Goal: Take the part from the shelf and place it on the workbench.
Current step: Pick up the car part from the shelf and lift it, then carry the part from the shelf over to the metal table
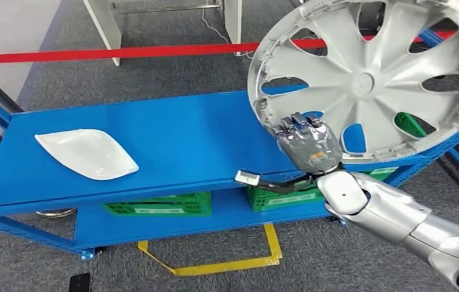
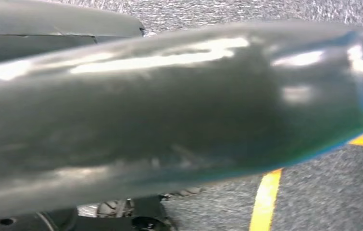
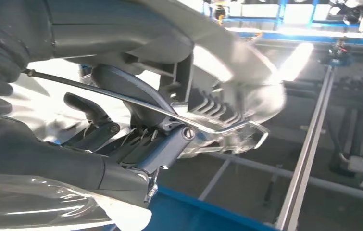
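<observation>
A large silver wheel cover (image 1: 366, 79) with several spoke openings is tilted up over the right end of the blue shelf (image 1: 184, 140). My right hand (image 1: 309, 143) grips its lower left rim, fingers curled over the edge. In the right wrist view the dark fingers (image 3: 97, 139) clamp the cover's rim (image 3: 237, 72), with its wire ring and clips beside them. A white curved part (image 1: 87, 153) lies flat on the shelf's left end. In the left wrist view my left hand (image 2: 49, 24) is a blurred grey shape, its fingers hidden.
Green crates (image 1: 160, 207) sit on the shelf's lower level. A red tape barrier (image 1: 123, 53) runs behind the shelf, with white table legs (image 1: 108, 27) beyond it. Yellow floor tape (image 1: 227, 264) marks the grey carpet in front.
</observation>
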{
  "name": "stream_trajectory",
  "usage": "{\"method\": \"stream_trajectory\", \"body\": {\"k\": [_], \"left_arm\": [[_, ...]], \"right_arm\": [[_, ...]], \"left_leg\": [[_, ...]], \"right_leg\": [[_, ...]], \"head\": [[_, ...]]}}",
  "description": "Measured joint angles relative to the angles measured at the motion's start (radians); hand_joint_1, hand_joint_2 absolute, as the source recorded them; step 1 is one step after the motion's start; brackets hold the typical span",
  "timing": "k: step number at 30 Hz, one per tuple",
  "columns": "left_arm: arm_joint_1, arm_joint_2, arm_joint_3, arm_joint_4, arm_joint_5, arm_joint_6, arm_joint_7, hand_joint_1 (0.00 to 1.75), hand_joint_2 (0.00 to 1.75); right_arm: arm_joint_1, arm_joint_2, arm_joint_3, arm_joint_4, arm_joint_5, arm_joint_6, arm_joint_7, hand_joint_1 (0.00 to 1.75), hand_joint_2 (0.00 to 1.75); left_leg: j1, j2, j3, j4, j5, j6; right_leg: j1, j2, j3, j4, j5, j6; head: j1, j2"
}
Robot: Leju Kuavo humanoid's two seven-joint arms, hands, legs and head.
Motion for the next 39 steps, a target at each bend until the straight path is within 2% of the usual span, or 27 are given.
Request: {"method": "stream_trajectory", "body": {"k": [2, 4, 7, 8, 9, 10, 12, 14, 17, 18, 19, 20, 22, 23, 24, 25, 26, 27, 29, 30, 32, 33, 34, 35, 37, 38, 39], "left_arm": [[0.000, 0.000, 0.000, 0.000, -0.003, 0.000, 0.010, 0.00, 0.00], [0.000, 0.000, 0.000, 0.000, -0.004, -0.002, 0.017, 0.00, 0.00], [-0.001, 0.000, 0.000, 0.000, -0.010, -0.004, 0.029, 0.00, 0.00], [-0.001, -0.001, 0.000, 0.000, -0.012, -0.004, 0.032, 0.00, 0.00], [0.000, -0.001, 0.000, 0.000, -0.015, -0.003, 0.034, 0.00, 0.00], [0.000, -0.001, 0.000, 0.000, -0.021, -0.003, 0.035, 0.00, 0.00], [-0.002, 0.000, 0.002, 0.000, -0.034, -0.003, 0.041, 0.00, 0.00], [-0.005, 0.001, 0.003, 0.000, -0.042, -0.002, 0.048, 0.00, 0.00], [-0.005, -0.001, 0.004, 0.000, -0.046, -0.001, 0.052, 0.00, 0.00], [-0.005, -0.002, 0.004, 0.000, -0.047, -0.001, 0.052, 0.00, 0.00], [-0.005, -0.003, 0.004, 0.000, -0.047, -0.001, 0.052, 0.00, 0.00], [-0.006, -0.004, 0.004, 0.000, -0.048, -0.001, 0.052, 0.00, 0.00], [-0.006, -0.005, 0.004, 0.000, -0.049, -0.002, 0.052, 0.00, 0.00], [-0.006, -0.006, 0.005, 0.000, -0.049, -0.004, 0.052, 0.00, 0.00], [-0.006, -0.007, 0.005, 0.000, -0.050, -0.005, 0.052, 0.00, 0.00], [-0.005, -0.007, 0.005, 0.000, -0.051, -0.007, 0.052, 0.00, 0.00], [-0.005, -0.008, 0.005, 0.000, -0.051, -0.008, 0.052, 0.00, 0.00], [-0.006, -0.008, 0.005, 0.000, -0.051, -0.009, 0.052, 0.00, 0.00], [-0.006, -0.008, 0.006, 0.000, -0.052, -0.013, 0.051, 0.00, 0.00], [-0.006, -0.008, 0.006, 0.000, -0.054, -0.014, 0.051, 0.00, 0.00], [-0.005, -0.008, 0.007, 0.000, -0.056, -0.016, 0.051, 0.00, 0.00], [-0.004, -0.008, 0.008, 0.000, -0.056, -0.016, 0.051, 0.00, 0.00], [-0.003, -0.008, 0.009, 0.000, -0.057, -0.016, 0.051, 0.00, 0.00], [-0.003, -0.007, 0.010, 0.000, -0.057, -0.016, 0.051, 0.00, 0.00], [-0.004, -0.007, 0.012, 0.000, -0.057, -0.016, 0.051, 0.00, 0.00], [-0.004, -0.007, 0.013, 0.000, -0.058, -0.016, 0.051, 0.00, 0.00], [-0.004, -0.007, 0.014, 0.000, -0.058, -0.016, 0.051, 0.00, 0.00]], "right_arm": [[0.002, -0.008, 0.013, -0.030, 0.000, -0.001, 0.001, 1.75, 1.75], [0.004, -0.012, 0.025, -0.047, 0.000, -0.001, 0.001, 1.75, 1.75], [0.009, -0.014, 0.045, -0.055, 0.000, -0.001, 0.001, 1.75, 1.75], [0.012, -0.014, 0.052, -0.055, 0.000, -0.001, 0.000, 1.75, 1.75], [0.015, -0.014, 0.058, -0.055, 0.000, -0.001, -0.002, 1.75, 1.75], [0.019, -0.014, 0.063, -0.055, 0.000, -0.001, -0.007, 1.75, 1.75], [0.024, -0.014, 0.067, -0.055, -0.001, -0.001, -0.025, 1.75, 1.75], [0.028, -0.014, 0.066, -0.055, -0.001, -0.001, -0.045, 1.75, 1.75], [0.041, -0.014, 0.064, -0.054, -0.001, -0.001, -0.068, 1.75, 1.75], [0.045, -0.014, 0.063, -0.054, -0.001, -0.001, -0.073, 1.75, 1.75], [0.048, -0.015, 0.062, -0.054, -0.001, -0.001, -0.079, 1.75, 1.75], [0.051, -0.015, 0.059, -0.054, -0.001, -0.001, -0.086, 1.75, 1.75], [0.057, -0.014, 0.054, -0.053, -0.001, -0.001, -0.105, 1.75, 1.75], [0.062, -0.014, 0.053, -0.052, -0.001, -0.001, -0.113, 1.75, 1.75], [0.066, -0.014, 0.052, -0.051, -0.001, -0.001, -0.118, 1.75, 1.75], [0.070, -0.014, 0.051, -0.051, -0.001, -0.001, -0.122, 1.75, 1.75], [0.073, -0.014, 0.049, -0.051, -0.001, -0.001, -0.125, 1.75, 1.75], [0.076, -0.014, 0.045, -0.051, -0.002, -0.001, -0.131, 1.75, 1.75], [0.089, -0.013, 0.024, -0.060, -0.002, -0.001, -0.163, 1.75, 1.75], [0.102, -0.012, 0.006, -0.071, -0.002, -0.001, -0.190, 1.75, 1.75], [0.137, -0.008, -0.037, -0.098, -0.001, -0.001, -0.241, 1.75, 1.75], [0.151, -0.006, -0.056, -0.111, -0.001, -0.001, -0.258, 1.75, 1.75], [0.162, -0.004, -0.074, -0.123, -0.001, -0.001, -0.267, 1.75, 1.75], [0.170, -0.001, -0.089, -0.133, -0.001, -0.001, -0.273, 1.75, 1.75], [0.186, 0.003, -0.115, -0.148, -0.001, -0.001, -0.294, 1.75, 1.75], [0.197, 0.006, -0.132, -0.154, -0.001, -0.001, -0.316, 1.75, 1.75], [0.210, 0.009, -0.150, -0.160, -0.002, -0.001, -0.342, 1.75, 1.75]], "left_leg": [[0.001, 0.000, -0.002, 0.004, -0.002, -0.007], [0.002, 0.002, -0.013, 0.039, -0.036, -0.015], [0.003, 0.003, -0.070, 0.209, -0.140, -0.022], [0.003, 0.003, -0.082, 0.255, -0.160, -0.021], [0.002, 0.003, -0.080, 0.269, -0.162, -0.018], [0.001, 0.003, -0.059, 0.245, -0.146, -0.012], [-0.006, 0.003, 0.020, 0.116, -0.098, 0.008], [-0.014, 0.003, 0.077, 0.012, -0.072, 0.020], [-0.019, 0.002, 0.077, -0.016, -0.055, 0.022], [-0.017, 0.003, 0.073, -0.022, -0.044, 0.025], [-0.014, 0.004, 0.067, -0.029, -0.032, 0.030], [-0.011, 0.006, 0.059, -0.034, -0.020, 0.033], [-0.010, 0.007, 0.035, -0.034, -0.002, 0.037], [-0.010, 0.007, 0.022, -0.034, 0.007, 0.036], [-0.009, 0.007, 0.010, -0.033, 0.016, 0.034], [-0.008, 0.007, -0.002, -0.032, 0.024, 0.032], [-0.006, 0.007, -0.012, -0.029, 0.032, 0.028], [-0.005, 0.007, -0.022, -0.026, 0.038, 0.024], [-0.005, 0.006, -0.038, -0.018, 0.050, 0.012], [-0.006, 0.006, -0.042, -0.016, 0.057, 0.007], [-0.006, 0.005, -0.047, -0.016, 0.070, -0.003], [-0.005, 0.004, -0.051, -0.014, 0.066, -0.009], [-0.004, 0.004, -0.058, 0.002, 0.045, -0.015], [-0.004, 0.004, -0.069, 0.038, 0.008, -0.021], [-0.002, 0.005, -0.097, 0.156, -0.089, -0.028], [-0.001, 0.005, -0.108, 0.221, -0.125, -0.030], [-0.001, 0.005, -0.110, 0.267, -0.142, -0.030]], "right_leg": [[-0.001, 0.001, -0.003, 0.001, 0.003, -0.013], [-0.003, -0.001, -0.005, -0.001, 0.008, -0.027], [-0.001, -0.002, -0.014, -0.002, 0.016, -0.043], [0.002, -0.003, -0.018, -0.002, 0.019, -0.045], [0.005, -0.003, -0.022, -0.002, 0.023, -0.047], [0.008, -0.003, -0.026, -0.002, 0.027, -0.047], [0.013, -0.004, -0.032, -0.002, 0.036, -0.047], [0.014, -0.006, -0.037, -0.002, 0.045, -0.041], [0.010, -0.008, -0.044, -0.008, 0.062, -0.023], [0.009, -0.008, -0.050, -0.007, 0.057, -0.018], [0.009, -0.007, -0.060, 0.008, 0.036, -0.013], [0.008, -0.006, -0.074, 0.043, -0.001, -0.009], [0.005, -0.006, -0.110, 0.164, -0.090, 0.000], [0.003, -0.006, -0.120, 0.222, -0.116, 0.004], [0.002, -0.006, -0.117, 0.253, -0.123, 0.008], [0.001, -0.006, -0.098, 0.249, -0.111, 0.011], [-0.001, -0.006, -0.059, 0.206, -0.087, 0.014], [-0.003, -0.006, -0.009, 0.137, -0.069, 0.016], [-0.002, -0.005, 0.079, 0.010, -0.060, 0.015], [0.000, -0.004, 0.099, -0.022, -0.066, 0.012], [0.003, -0.004, 0.099, -0.031, -0.062, -0.003], [0.002, -0.005, 0.093, -0.031, -0.056, -0.013], [0.001, -0.006, 0.085, -0.031, -0.047, -0.025], [-0.001, -0.008, 0.076, -0.033, -0.038, -0.036], [0.000, -0.009, 0.057, -0.032, -0.021, -0.046], [0.001, -0.010, 0.047, -0.031, -0.013, -0.047], [0.002, -0.010, 0.036, -0.031, -0.005, -0.048]], "head": [[0.000, 0.000], [-0.002, 0.000], [-0.005, 0.000], [-0.004, 0.000], [-0.004, 0.000], [-0.004, 0.000], [-0.004, 0.000], [-0.003, 0.000], [-0.004, 0.000], [-0.003, 0.000], [-0.002, 0.000], [-0.001, 0.000], [0.000, 0.000], [0.000, 0.000], [-0.001, 0.000], [0.000, 0.000], [-0.001, 0.000], [0.000, 0.000], [-0.001, 0.000], [-0.001, 0.000], [-0.001, 0.000], [-0.001, 0.000], [-0.003, 0.000], [-0.005, 0.000], [-0.008, 0.000], [-0.008, 0.000], [-0.008, 0.000]]}}
